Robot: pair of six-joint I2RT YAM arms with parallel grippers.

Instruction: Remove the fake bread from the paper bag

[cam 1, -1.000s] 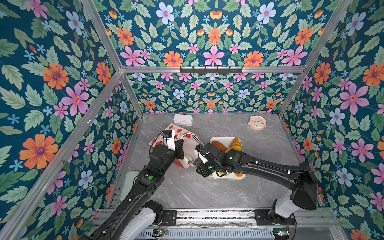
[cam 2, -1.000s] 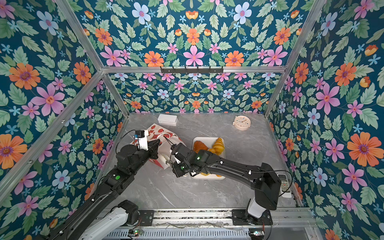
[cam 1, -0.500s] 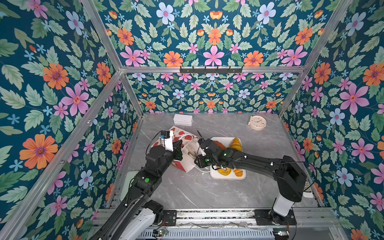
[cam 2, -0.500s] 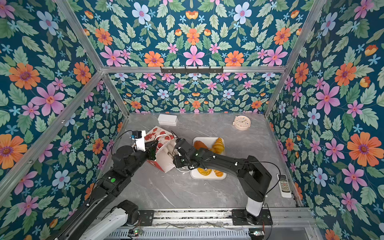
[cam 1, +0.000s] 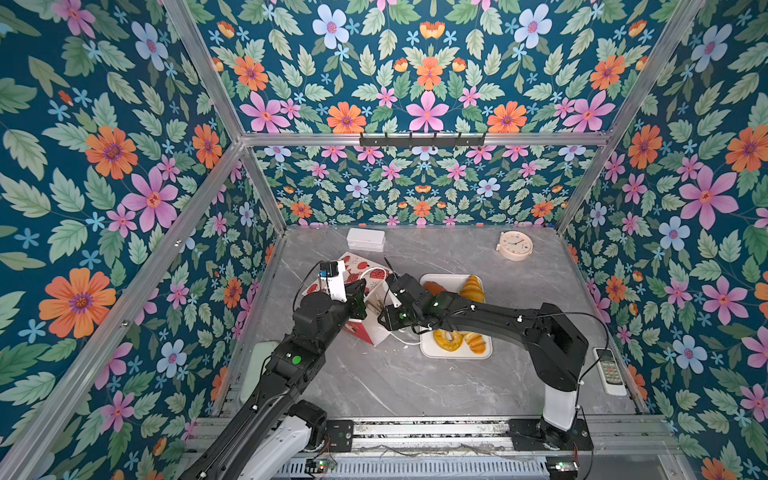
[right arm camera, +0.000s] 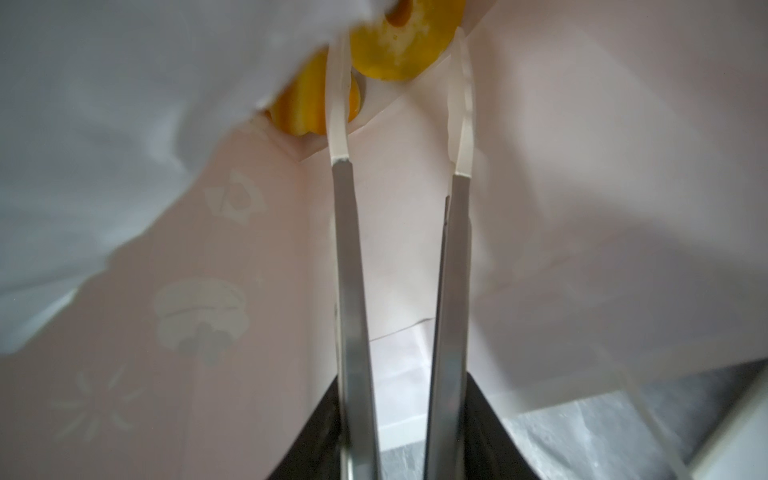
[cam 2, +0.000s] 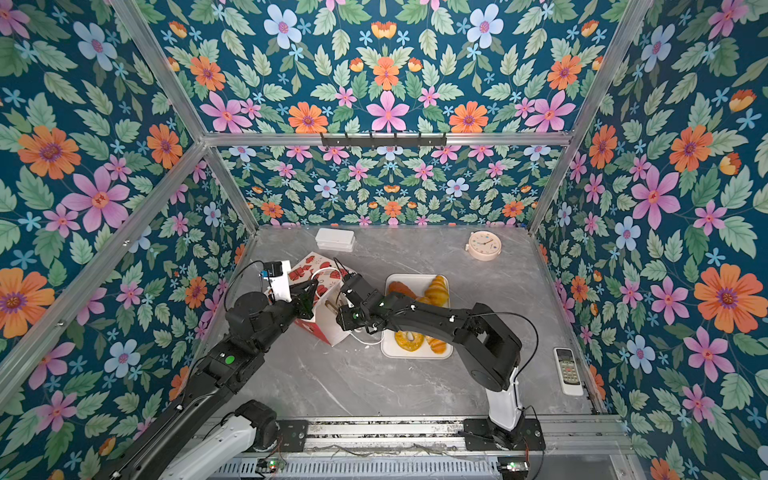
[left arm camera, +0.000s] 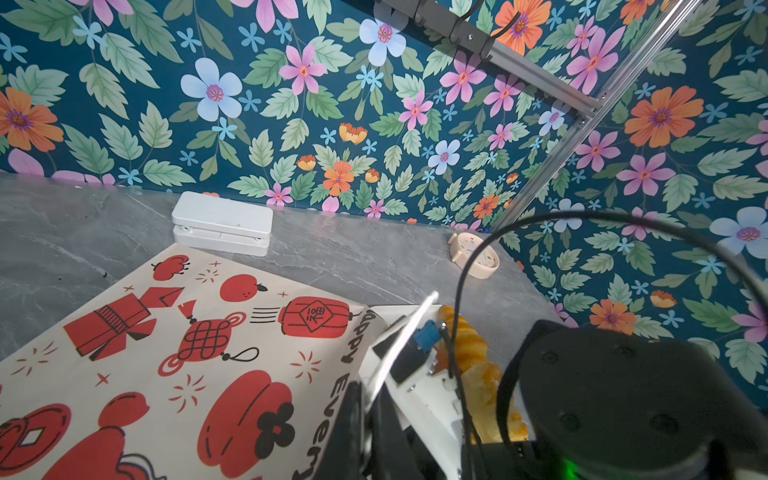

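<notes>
Fake bread (right arm camera: 374, 50) at right hand (right arm camera: 399, 39)

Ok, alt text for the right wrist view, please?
The right gripper, two long metal fingers with clear tips, stands open deep inside the white-lined paper bag, nothing between its jaws. Just ahead of the tips lie two glossy yellow toy pastries, partly hidden by a paper fold.

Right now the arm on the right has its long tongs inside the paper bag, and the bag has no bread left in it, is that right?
Not quite. The right gripper is indeed inside the paper bag, but the bag is not empty: the right wrist view shows two yellow pieces of fake bread at its far end, by the fingertips.
</notes>
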